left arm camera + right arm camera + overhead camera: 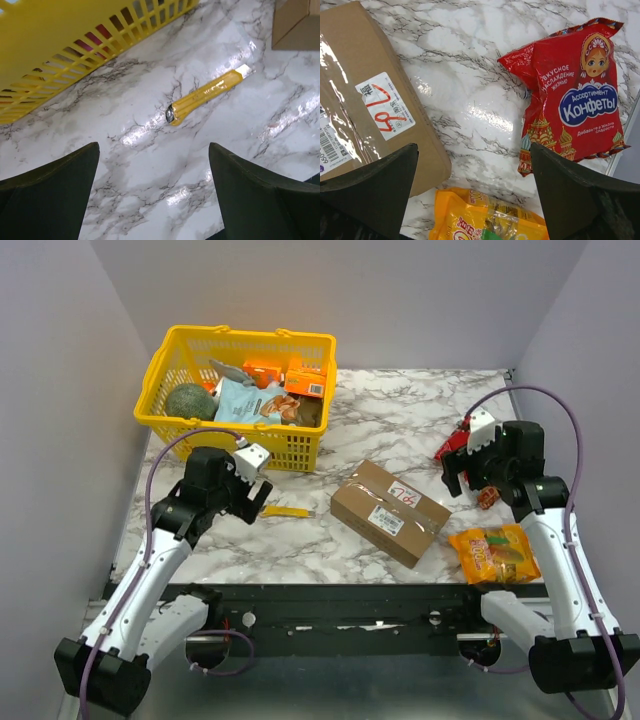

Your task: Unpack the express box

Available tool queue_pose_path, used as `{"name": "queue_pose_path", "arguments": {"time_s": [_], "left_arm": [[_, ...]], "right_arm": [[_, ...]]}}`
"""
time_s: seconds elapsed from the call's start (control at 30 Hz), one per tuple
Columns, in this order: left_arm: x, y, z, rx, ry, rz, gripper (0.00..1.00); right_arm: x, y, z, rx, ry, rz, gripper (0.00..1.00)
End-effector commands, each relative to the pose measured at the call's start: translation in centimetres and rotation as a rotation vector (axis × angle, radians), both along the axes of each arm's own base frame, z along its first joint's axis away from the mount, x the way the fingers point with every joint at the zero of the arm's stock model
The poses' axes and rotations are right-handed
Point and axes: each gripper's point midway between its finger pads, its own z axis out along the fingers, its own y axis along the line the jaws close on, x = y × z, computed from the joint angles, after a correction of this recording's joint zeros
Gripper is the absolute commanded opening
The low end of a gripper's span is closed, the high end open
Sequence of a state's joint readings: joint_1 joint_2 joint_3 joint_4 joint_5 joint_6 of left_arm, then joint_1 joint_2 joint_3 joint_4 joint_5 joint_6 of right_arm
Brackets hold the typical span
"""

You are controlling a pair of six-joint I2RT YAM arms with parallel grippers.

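Brown box (388, 512) lying flat and taped shut in the middle of the marble table (400, 410), between the two arms
At the left gripper (152, 150), jaws wide apart and holding nothing, with a yellow knife (207, 95) just ahead and the yellow basket (75, 40) beside it. At the right gripper (474, 150), jaws wide apart too and empty, over the bare spot between the box and a red candy bag (575, 95), with an orange snack bag (485, 220) just below. White sticker with red scribble and clear tape on top of the box. Basket at the back left, full of snacks
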State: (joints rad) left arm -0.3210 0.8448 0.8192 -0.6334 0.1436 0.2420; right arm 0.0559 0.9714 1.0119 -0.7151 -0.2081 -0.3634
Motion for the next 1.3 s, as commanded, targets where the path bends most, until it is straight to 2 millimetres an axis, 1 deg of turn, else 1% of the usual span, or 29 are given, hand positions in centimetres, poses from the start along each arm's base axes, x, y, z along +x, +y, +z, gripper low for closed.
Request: {"name": "queue_pose_path", "arguments": {"time_s": [0.0, 0.03, 0.1, 0.13, 0.2, 0.23, 0.27, 0.3, 0.37, 0.4, 0.43, 0.47, 0.5, 0.53, 0.57, 0.6, 0.63, 0.7, 0.77, 0.8, 0.87, 0.93, 0.97, 1.0, 1.07, 1.1, 1.27], "left_arm": [[-1.0, -0.4, -2.0, 0.102, 0.12, -0.147, 0.99], [-1.2, -0.3, -2.4, 0.121, 0.138, -0.168, 0.98], [-1.0, -0.1, -3.0, 0.17, 0.154, -0.212, 0.98], [-0.9, 0.1, -3.2, 0.19, 0.155, -0.219, 0.98], [-0.7, 0.2, -4.0, 0.233, 0.159, -0.272, 0.91], [-0.5, 0.2, -4.3, 0.245, 0.159, -0.288, 0.87], [-0.3, 0.2, -4.6, 0.258, 0.16, -0.299, 0.85], [0.1, 0.2, -5.1, 0.273, 0.167, -0.306, 0.85], [1.0, 0.2, -5.3, 0.302, 0.153, -0.31, 0.86], [1.4, 0.2, -6.2, 0.324, 0.181, -0.318, 0.86], [1.3, 0.2, -6.7, 0.341, 0.21, -0.323, 0.86], [1.9, 0.0, -6.4, 0.351, 0.219, -0.325, 0.83], [2.1, -0.1, -7.6, 0.369, 0.275, -0.332, 0.81], [2.2, -0.3, -7.8, 0.371, 0.295, -0.338, 0.78], [2.8, -0.7, -7.6, 0.369, 0.288, -0.343, 0.75], [3.0, -1.1, -8.1, 0.372, 0.296, -0.357, 0.75], [3.7, -1.5, -8.0, 0.365, 0.268, -0.361, 0.75], [4.1, -2.2, -8.5, 0.372, 0.255, -0.394, 0.75], [4.1, -3.1, -8.9, 0.373, 0.254, -0.436, 0.73], [4.0, -3.4, -9.5, 0.376, 0.271, -0.453, 0.73], [3.2, -4.2, -10.1, 0.374, 0.286, -0.5, 0.71], [2.9, -4.9, -10.7, 0.378, 0.289, -0.526, 0.71], [2.7, -5.8, -10.8, 0.383, 0.277, -0.555, 0.7], [2.5, -6.1, -11.4, 0.388, 0.291, -0.565, 0.7], [2.7, -7.0, -11.8, 0.398, 0.275, -0.584, 0.67], [2.6, -7.6, -12.4, 0.414, 0.282, -0.6, 0.66], [3.7, -8.9, -14.0, 0.461, 0.277, -0.592, 0.6]], "right_arm": [[-1.3, 1.5, -0.2, -0.037, 0.006, 0.194, 1.0], [-1.9, 2.7, 0.0, -0.011, 0.006, 0.276, 1.0], [-2.4, 3.5, -0.2, 0.006, 0.015, 0.337, 0.99], [-2.6, 4.4, 0.2, 0.039, 0.012, 0.381, 1.0], [-3.1, 5.2, 0.0, 0.071, 0.03, 0.431, 0.99], [-3.3, 6.0, 0.3, 0.1, 0.024, 0.473, 0.98], [-3.4, 6.2, 0.6, 0.107, 0.017, 0.493, 0.97], [-3.3, 6.4, 0.7, 0.106, 0.008, 0.508, 0.97], [-3.3, 6.9, 0.9, 0.117, -0.001, 0.536, 0.97], [-3.3, 7.0, 0.9, 0.116, -0.001, 0.542, 0.98], [-3.1, 7.1, 0.5, 0.122, 0.016, 0.546, 0.97], [-3.1, 7.4, 0.4, 0.131, 0.026, 0.553, 0.97], [-3.3, 7.5, 0.4, 0.138, 0.038, 0.559, 0.96], [-3.3, 7.8, 0.4, 0.147, 0.039, 0.571, 0.96], [-3.4, 7.9, 0.3, 0.145, 0.042, 0.577, 0.96], [-3.3, 7.8, 0.4, 0.138, 0.035, 0.575, 0.96], [-3.2, 7.6, 0.3, 0.128, 0.034, 0.565, 0.96], [-3.2, 7.5, 0.4, 0.119, 0.029, 0.555, 0.96], [-3.3, 7.2, 0.4, 0.112, 0.028, 0.545, 0.96], [-3.6, 7.2, 0.5, 0.11, 0.029, 0.544, 0.96], [-3.9, 7.2, 0.4, 0.11, 0.033, 0.542, 0.96], [-4.4, 7.0, 0.4, 0.115, 0.049, 0.532, 0.96], [-4.5, 7.0, 0.6, 0.117, 0.05, 0.527, 0.95], [-4.9, 7.0, 0.5, 0.126, 0.068, 0.519, 0.95], [-5.5, 7.0, 0.7, 0.131, 0.077, 0.52, 0.95], [-6.0, 7.0, 0.7, 0.134, 0.091, 0.518, 0.95], [-7.1, 6.6, 0.7, 0.125, 0.096, 0.495, 0.95]]}}
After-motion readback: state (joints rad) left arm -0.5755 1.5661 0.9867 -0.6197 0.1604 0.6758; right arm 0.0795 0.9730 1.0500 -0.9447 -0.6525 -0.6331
